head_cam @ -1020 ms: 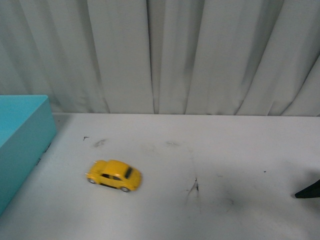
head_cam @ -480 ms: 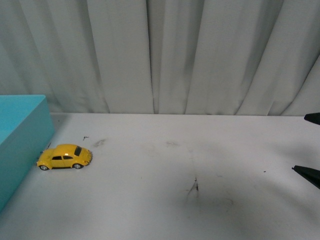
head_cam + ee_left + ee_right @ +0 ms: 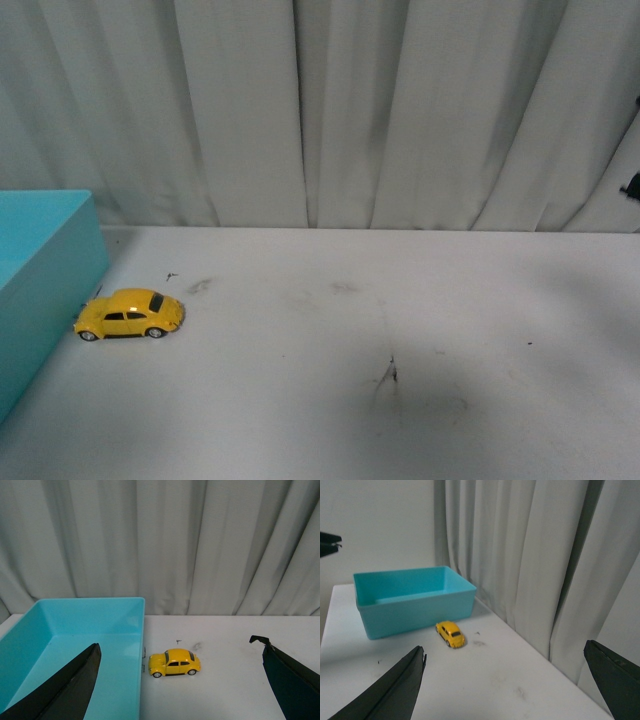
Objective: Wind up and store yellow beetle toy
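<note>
Front view: white surface [image 3: 420,320], scuffed with dark marks near centre; grey pleated curtain [image 3: 350,110] behind. A teal box [image 3: 50,270] sits at the far left edge, open-topped.

The yellow beetle toy [image 3: 129,314] stands on its wheels on the surface, outside the box, just beside the box's near wall, one end turned toward that wall. From the left wrist view the toy [image 3: 174,662] shows a thin strip of surface between it and the box wall [image 3: 141,680]; apart, but only just. The box interior is in plain sight there. From the right wrist view the toy [image 3: 450,633] sits near a corner of the box [image 3: 415,607].

Left gripper [image 3: 177,642]: jaws spread wide, holding nothing; dark fingers [image 3: 65,690] frame the toy from well back, one over the box and one over bare surface.

Right gripper [image 3: 505,647]: jaws likewise wide and empty, fingers [image 3: 395,690] raised above the surface, well apart from the toy.
</note>
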Action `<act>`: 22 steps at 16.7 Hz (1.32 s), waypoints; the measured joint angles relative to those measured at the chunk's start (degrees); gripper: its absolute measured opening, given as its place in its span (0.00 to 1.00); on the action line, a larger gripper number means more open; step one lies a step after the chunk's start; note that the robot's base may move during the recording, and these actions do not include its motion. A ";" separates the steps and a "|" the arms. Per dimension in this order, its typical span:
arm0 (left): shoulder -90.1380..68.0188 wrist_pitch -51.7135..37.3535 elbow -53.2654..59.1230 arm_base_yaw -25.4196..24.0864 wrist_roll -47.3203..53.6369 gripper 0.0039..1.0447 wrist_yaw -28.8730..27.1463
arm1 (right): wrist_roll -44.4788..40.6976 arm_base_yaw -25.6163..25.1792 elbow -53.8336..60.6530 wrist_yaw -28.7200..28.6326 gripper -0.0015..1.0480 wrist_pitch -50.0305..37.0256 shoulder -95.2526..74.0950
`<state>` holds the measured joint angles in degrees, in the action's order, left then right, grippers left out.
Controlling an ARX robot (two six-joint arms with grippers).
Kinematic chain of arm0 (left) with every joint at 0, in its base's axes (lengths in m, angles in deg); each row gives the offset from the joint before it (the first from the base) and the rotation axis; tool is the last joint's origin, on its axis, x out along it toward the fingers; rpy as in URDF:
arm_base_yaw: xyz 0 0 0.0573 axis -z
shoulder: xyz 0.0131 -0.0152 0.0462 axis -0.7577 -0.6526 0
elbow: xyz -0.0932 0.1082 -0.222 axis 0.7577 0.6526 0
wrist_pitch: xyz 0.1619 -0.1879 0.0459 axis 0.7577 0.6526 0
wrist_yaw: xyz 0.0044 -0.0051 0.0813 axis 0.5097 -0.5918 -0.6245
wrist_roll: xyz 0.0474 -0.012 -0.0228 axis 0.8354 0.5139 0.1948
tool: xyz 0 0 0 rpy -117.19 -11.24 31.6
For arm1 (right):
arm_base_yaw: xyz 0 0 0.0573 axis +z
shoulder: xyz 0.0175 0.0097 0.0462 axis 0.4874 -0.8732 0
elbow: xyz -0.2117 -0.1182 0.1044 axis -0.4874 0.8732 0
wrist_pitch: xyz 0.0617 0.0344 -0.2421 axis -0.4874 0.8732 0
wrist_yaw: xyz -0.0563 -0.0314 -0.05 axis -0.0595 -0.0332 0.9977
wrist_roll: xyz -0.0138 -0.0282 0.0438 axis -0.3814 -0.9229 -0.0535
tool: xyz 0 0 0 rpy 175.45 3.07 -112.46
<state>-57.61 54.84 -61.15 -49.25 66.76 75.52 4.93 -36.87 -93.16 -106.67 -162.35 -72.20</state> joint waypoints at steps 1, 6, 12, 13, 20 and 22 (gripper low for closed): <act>0.00 -0.02 0.00 0.00 -0.02 0.94 0.00 | 2.10 0.85 0.00 0.55 0.94 -0.02 3.04; 0.00 -0.02 0.00 0.00 -0.02 0.94 -0.02 | 2.05 7.32 12.07 65.20 0.43 23.67 28.39; 0.00 0.00 0.00 0.00 -0.02 0.94 0.00 | 2.01 7.39 21.46 68.19 0.02 27.87 41.22; 0.00 -0.02 0.00 0.00 -0.02 0.94 -0.02 | 2.01 7.39 22.60 68.19 0.02 29.14 43.36; 0.00 0.00 0.00 0.00 -0.02 0.94 -0.02 | 2.01 7.41 28.35 68.24 0.02 37.66 58.64; 0.00 0.00 0.00 0.00 0.00 0.94 -0.02 | 2.01 7.41 28.35 68.22 0.02 42.75 63.95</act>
<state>-57.61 54.84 -61.15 -49.25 66.76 75.50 6.95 -29.46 -64.82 -38.45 -119.60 -8.25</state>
